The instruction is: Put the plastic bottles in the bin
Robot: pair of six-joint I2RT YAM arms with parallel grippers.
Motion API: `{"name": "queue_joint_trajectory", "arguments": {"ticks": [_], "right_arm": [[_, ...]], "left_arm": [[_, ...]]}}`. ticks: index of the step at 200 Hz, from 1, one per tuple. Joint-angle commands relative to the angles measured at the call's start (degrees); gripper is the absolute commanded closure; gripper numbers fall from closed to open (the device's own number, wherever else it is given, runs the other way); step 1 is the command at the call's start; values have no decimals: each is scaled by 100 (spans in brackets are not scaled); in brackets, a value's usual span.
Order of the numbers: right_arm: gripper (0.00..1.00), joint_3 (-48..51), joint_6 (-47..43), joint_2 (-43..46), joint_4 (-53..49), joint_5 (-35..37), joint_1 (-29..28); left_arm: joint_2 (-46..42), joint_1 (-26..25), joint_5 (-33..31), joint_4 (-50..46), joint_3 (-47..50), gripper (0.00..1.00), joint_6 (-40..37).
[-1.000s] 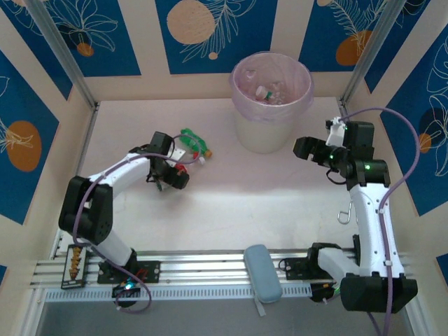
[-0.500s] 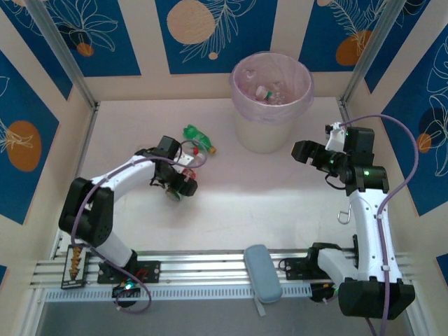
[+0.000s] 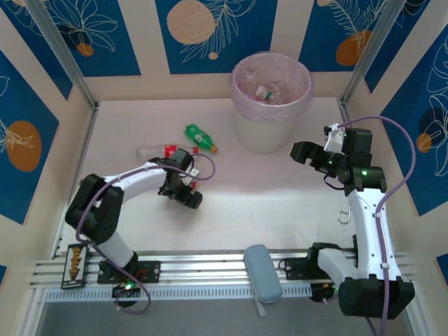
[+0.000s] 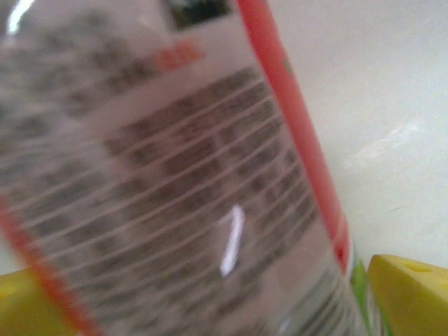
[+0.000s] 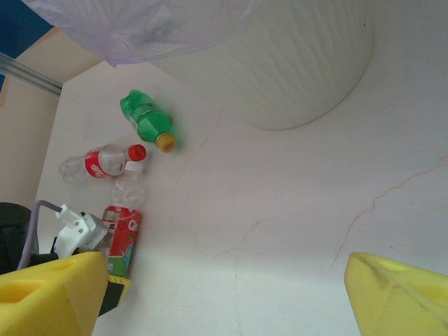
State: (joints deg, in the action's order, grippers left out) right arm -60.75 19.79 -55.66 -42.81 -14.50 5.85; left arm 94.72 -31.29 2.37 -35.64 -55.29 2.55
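Three plastic bottles lie left of the bin [image 3: 260,137]. They are a green one [image 3: 198,137], a clear one with a red label and red cap [image 3: 157,149], and a white-capped one with a red and green label [image 5: 123,234]. My left gripper [image 3: 187,190] stands open around the lower part of that labelled bottle [image 4: 175,175], which lies on the table between the yellow fingers. The right gripper [image 3: 302,150] hovers open to the right of the bin [image 5: 301,63], with nothing between its fingers. More bottles [image 3: 268,92] lie inside the bagged bin.
Patterned walls with metal posts close the table at the back and sides. A grey-blue pad [image 3: 262,273] lies on the rail at the near edge. A small metal hook [image 3: 344,213] sits beside the right arm.
My left gripper slid toward the near right, away from the green bottle, uncovering the red-capped bottle behind it. The right arm has barely shifted.
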Motion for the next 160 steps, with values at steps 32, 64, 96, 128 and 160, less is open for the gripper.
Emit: {"name": "queue_joint_trajectory", "arguments": {"ticks": [32,64,96,128,160], "right_arm": [[12,200,19,151,-34,-88,-40],[12,257,29,150,-9,-88,-42],[12,301,55,152,11,-123,-49],[12,340,173,178,68,-172,-155],[13,581,623,194,514,-512,-703]], "left_arm": [[315,-96,-351,-288,-370,13,299],[245,-130,-307,-182,-361,23,315],[189,-148,-334,-163,-351,35,342],[-53,-162,-279,-21,-288,38,431],[-629,-242,74,278,-186,38,587]]}}
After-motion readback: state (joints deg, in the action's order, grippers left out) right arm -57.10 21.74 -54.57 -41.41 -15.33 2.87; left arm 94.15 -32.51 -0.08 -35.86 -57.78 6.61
